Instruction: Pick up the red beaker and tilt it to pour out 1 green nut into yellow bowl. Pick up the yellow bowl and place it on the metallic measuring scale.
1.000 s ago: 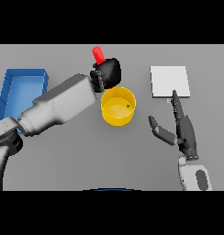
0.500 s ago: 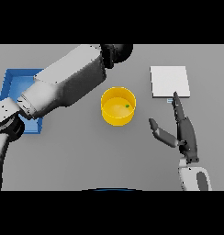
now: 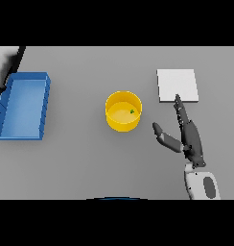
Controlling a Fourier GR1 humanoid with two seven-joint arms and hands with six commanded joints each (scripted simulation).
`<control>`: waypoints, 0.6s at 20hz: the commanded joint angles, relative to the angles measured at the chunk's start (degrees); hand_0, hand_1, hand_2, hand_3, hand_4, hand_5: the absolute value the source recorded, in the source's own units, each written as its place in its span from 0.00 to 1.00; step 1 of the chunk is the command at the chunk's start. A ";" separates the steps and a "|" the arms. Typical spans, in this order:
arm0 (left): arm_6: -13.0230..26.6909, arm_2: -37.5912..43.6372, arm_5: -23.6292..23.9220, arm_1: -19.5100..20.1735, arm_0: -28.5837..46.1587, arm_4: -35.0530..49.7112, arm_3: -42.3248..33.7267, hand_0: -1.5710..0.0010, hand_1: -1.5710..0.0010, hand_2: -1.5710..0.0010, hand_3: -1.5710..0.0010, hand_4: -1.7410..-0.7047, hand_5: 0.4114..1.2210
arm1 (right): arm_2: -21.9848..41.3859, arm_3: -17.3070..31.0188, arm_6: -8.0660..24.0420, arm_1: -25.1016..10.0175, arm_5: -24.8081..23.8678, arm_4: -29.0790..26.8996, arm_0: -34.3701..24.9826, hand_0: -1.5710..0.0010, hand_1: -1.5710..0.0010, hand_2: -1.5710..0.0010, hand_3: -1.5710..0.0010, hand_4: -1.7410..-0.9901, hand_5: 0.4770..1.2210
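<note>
Right hand (image 3: pixel 188 137) spread flat and empty, just right of the bowl (image 3: pixel 123 111).

Its straight fingers reach toward the scale (image 3: pixel 177 85), fingertips at its near edge, thumb stuck out toward the bowl without touching it. The yellow bowl stands upright on the grey surface (image 3: pixel 90 163), a green nut (image 3: pixel 132 112) lying inside near its right wall. Well left of the bowl sits a blue tray (image 3: pixel 24 105). I can't see the left hand or any beaker.

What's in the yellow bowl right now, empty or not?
Not empty. The yellow bowl stands upright on the table, and one small green nut lies inside it, toward the right of its floor. Nothing else shows in it.
</note>
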 commanded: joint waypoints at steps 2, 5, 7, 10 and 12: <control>1.06 8.80 0.35 3.40 1.59 8.07 3.67 0.00 0.00 0.00 0.03 0.00 1.00 | -0.09 0.03 -0.45 -0.05 0.19 -0.39 -0.29 1.00 1.00 1.00 1.00 0.83 0.14; 2.56 17.34 3.32 7.61 5.68 16.36 7.11 0.00 0.00 0.00 0.02 0.00 1.00 | 0.28 0.20 -0.47 -0.47 0.10 0.43 -0.76 1.00 1.00 1.00 1.00 0.82 0.17; 5.72 20.94 6.37 8.87 9.83 20.54 8.16 0.00 0.00 0.00 0.01 0.00 1.00 | 0.61 0.36 -0.15 -1.00 -0.19 1.66 -0.71 1.00 1.00 1.00 1.00 0.81 0.18; 10.58 24.61 13.70 8.94 17.56 25.75 7.36 0.00 0.00 0.00 0.01 0.00 1.00 | 0.51 1.00 -0.85 -1.23 0.13 1.42 -0.86 1.00 1.00 1.00 1.00 0.80 0.20; 13.72 27.90 16.48 9.28 20.80 29.73 6.74 0.00 0.00 0.00 0.00 0.00 1.00 | 0.51 0.83 -0.50 -1.35 0.78 0.79 -0.97 1.00 1.00 1.00 1.00 0.81 0.22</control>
